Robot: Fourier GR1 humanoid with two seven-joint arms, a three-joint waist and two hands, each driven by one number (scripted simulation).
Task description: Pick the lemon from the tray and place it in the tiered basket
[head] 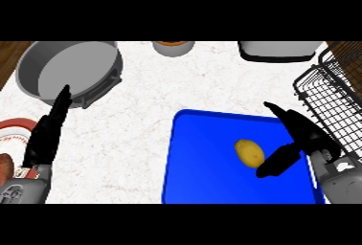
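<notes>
Landmark: blue tray point(212, 162), one, flat on the counter, lower middle of the view.
Lemon: one yellow lemon point(249, 152), lying on the tray, right of the tray's centre.
Right hand: right hand point(302, 138) over the tray's right edge; fingers straight and spread from the thumb, holding nothing; thumb tip just beside the lemon, contact not clear.
Left hand: left hand point(44, 135) well left of the tray, fingers straight and together, pointing up the view, nothing in it.
Tiered basket: one black wire tiered basket point(332, 98), right of the tray, past its far right corner.
Pot: one grey pot point(67, 72), far left of the tray.
Other items: one red-rimmed plate point(16, 131) at the left edge; one small round container point(173, 47) and one white-and-black appliance point(277, 50) beyond the tray, both cut off.
Surface: white marbled counter point(141, 110); brown wood point(8, 57) shows at the far corners.
</notes>
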